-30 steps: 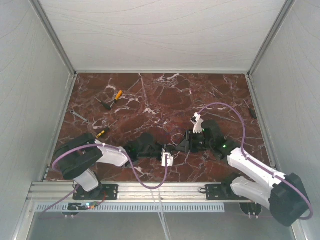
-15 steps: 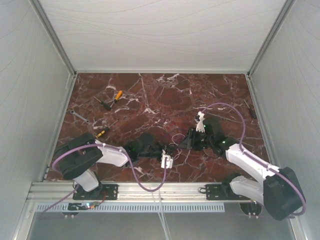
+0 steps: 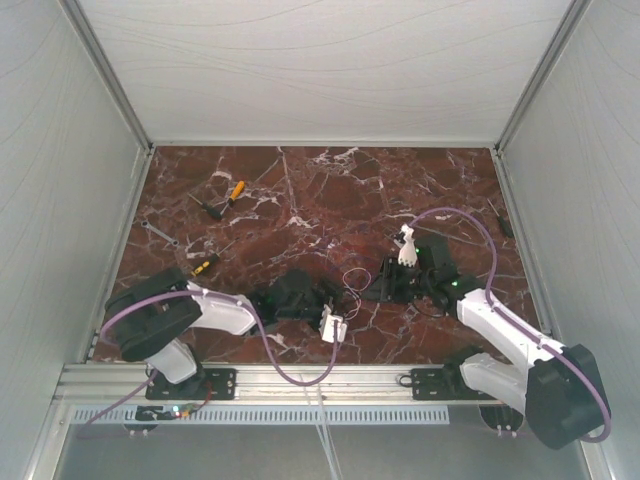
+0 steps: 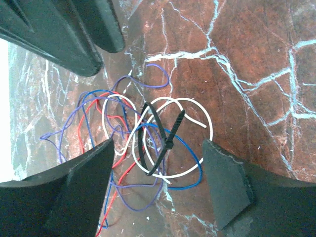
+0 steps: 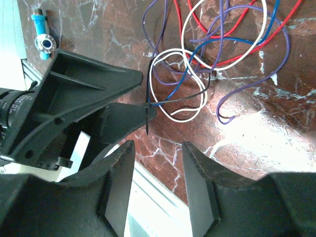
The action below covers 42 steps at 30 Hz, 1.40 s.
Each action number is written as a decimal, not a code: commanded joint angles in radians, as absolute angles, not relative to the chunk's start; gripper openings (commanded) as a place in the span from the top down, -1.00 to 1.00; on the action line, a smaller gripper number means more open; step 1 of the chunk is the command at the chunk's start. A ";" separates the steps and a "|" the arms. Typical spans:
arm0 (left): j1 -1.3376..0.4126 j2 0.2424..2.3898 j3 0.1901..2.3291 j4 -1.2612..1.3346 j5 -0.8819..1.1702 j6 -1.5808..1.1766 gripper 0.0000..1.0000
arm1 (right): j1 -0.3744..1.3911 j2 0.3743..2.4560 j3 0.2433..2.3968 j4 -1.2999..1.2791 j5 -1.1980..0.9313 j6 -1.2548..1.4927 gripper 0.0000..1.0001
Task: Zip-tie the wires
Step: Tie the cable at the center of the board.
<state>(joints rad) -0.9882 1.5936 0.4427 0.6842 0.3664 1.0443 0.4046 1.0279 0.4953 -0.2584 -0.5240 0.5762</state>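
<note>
One marble table (image 3: pixel 300 190), with an orange-handled screwdriver (image 3: pixel 236 190) lying well apart at back left. Left gripper (image 4: pixel 157 144) spread wide and right gripper (image 5: pixel 158 144) half-parted, both empty, flank the wires (image 4: pixel 132 140) at table centre, a black zip tie (image 4: pixel 165 140) looped through the strands. Against a second ago, the grippers have drawn apart, uncovering the wires.

The left gripper (image 4: pixel 157 148) has spread its jaws off the wires (image 4: pixel 140 140), and the right gripper (image 5: pixel 158 148) has drawn back rightward from them.
</note>
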 commanded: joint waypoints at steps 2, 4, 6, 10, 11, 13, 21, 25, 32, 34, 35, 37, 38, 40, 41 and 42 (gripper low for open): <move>-0.997 1.511 0.454 0.641 0.338 1.031 -0.67 | 0.401 1.032 0.559 -0.311 -0.583 0.506 0.19; -0.999 1.483 0.464 0.594 0.329 1.010 -0.85 | 0.411 1.049 0.581 -0.330 -0.593 0.483 0.19; -0.999 1.447 0.460 0.573 0.326 0.954 -0.87 | 0.438 1.069 0.618 -0.354 -0.582 0.447 0.19; -1.003 1.359 0.431 0.592 0.264 0.764 -0.88 | 0.513 1.133 0.711 -0.425 -0.520 0.395 0.19; -1.005 1.327 0.422 0.594 0.246 0.708 -0.87 | 0.537 1.151 0.732 -0.439 -0.494 0.388 0.19; -1.010 1.275 0.413 0.585 0.201 0.572 -0.84 | 0.568 1.177 0.765 -0.463 -0.462 0.371 0.19; -1.011 1.086 0.472 0.333 -0.054 -0.175 -0.60 | 0.662 1.189 0.848 -0.575 -0.210 0.298 0.19; -1.007 1.009 0.467 0.176 -0.166 -0.439 -0.59 | 0.763 1.204 0.900 -0.612 -0.062 0.230 0.18; -0.883 0.873 0.431 -0.110 -0.180 -0.787 -0.54 | 0.989 1.355 1.044 -0.722 0.202 0.056 0.14; -0.805 0.828 0.417 -0.169 -0.129 -0.844 -0.53 | 1.043 1.447 1.114 -0.797 0.269 0.032 0.15; -0.781 0.805 0.413 -0.199 -0.110 -0.862 -0.53 | 1.065 1.490 1.147 -0.828 0.307 0.026 0.16; -0.734 0.754 0.405 -0.252 -0.102 -0.887 -0.52 | 1.105 1.575 1.205 -0.878 0.353 0.029 0.20; -0.714 0.733 0.404 -0.281 -0.106 -0.895 -0.52 | 1.123 1.614 1.229 -0.898 0.374 0.035 0.22; -0.673 0.692 0.410 -0.351 -0.128 -0.915 -0.52 | 1.156 1.670 1.263 -0.913 0.393 0.041 0.24; -0.648 0.673 0.414 -0.388 -0.138 -0.926 -0.52 | 1.171 1.694 1.277 -0.919 0.400 0.043 0.24; -0.624 0.649 0.414 -0.416 -0.147 -0.932 -0.51 | 1.183 1.714 1.295 -0.926 0.407 0.048 0.24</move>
